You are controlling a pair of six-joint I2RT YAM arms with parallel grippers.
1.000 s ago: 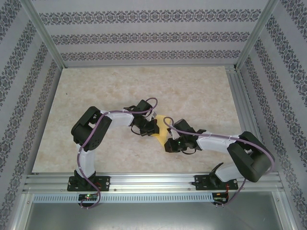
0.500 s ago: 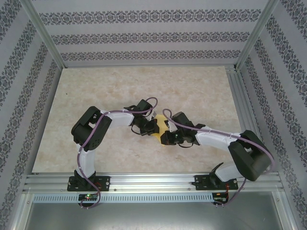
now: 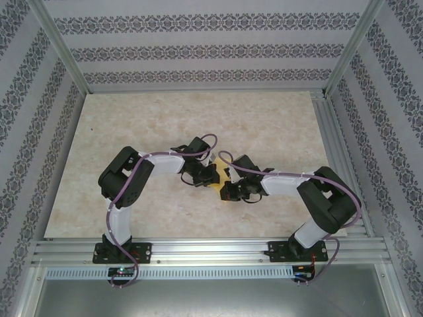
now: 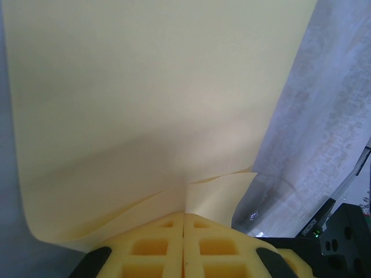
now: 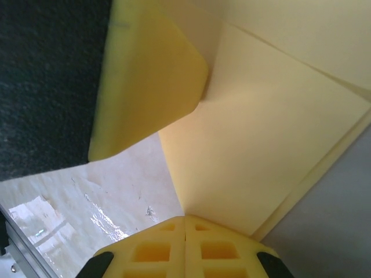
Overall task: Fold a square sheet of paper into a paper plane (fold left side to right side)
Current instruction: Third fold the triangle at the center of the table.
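The square sheet of paper [image 3: 222, 179], yellow-orange and doubled over in layers, lies between the two grippers at the table's middle. My left gripper [image 3: 210, 174] is shut on it from the left. In the left wrist view its pads [image 4: 184, 215] pinch the sheet [image 4: 145, 104] where two layers meet. My right gripper [image 3: 229, 191] is shut on it from the right. The right wrist view has that gripper [image 5: 184, 219] pinching the near edge of the folded paper [image 5: 261, 145], with a yellow finger of the left gripper [image 5: 145, 75] pressed on the sheet's far part.
The marble-patterned table [image 3: 264, 125] stretches behind and to both sides of the arms. An aluminium rail [image 3: 211, 249] carries the arm bases at the near edge, with frame posts and patterned walls around. Part of the right arm [image 4: 348, 231] shows beside the sheet.
The right arm has drawn left toward the left gripper, its elbow lifting and folding in. Less of the paper shows from above. The left arm has stayed put.
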